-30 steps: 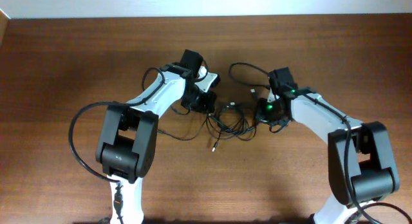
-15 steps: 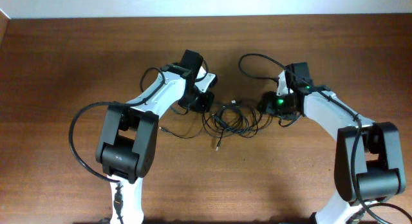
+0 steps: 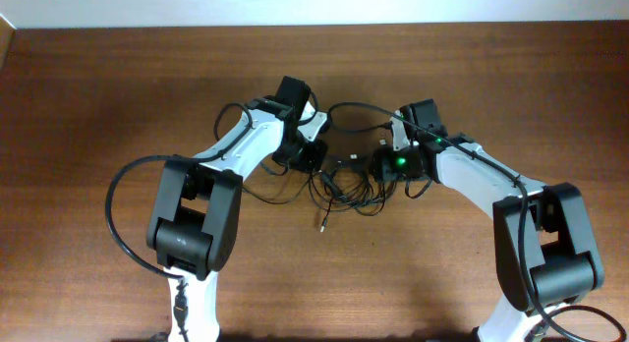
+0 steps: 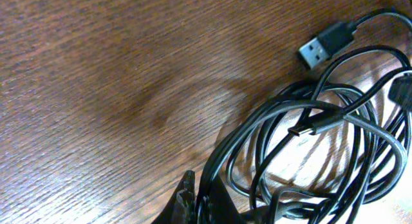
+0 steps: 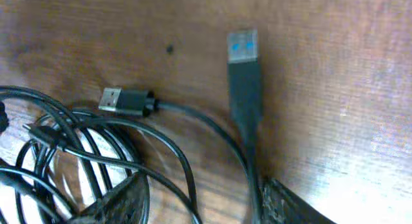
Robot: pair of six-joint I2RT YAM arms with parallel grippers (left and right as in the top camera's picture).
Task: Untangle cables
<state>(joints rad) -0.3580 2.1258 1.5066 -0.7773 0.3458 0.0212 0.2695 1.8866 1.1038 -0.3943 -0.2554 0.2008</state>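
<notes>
The cables point(image 3: 349, 185) lie knotted mid-surface, none freed; left pincer point(image 4: 190, 201) is closed tight, right pincer point(image 5: 199, 210) parted, empty.

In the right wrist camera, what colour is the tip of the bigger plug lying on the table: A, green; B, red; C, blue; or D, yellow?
C: the bigger plug shows a blue insert at its tip, unlike the smaller silver plug to its left.
</notes>
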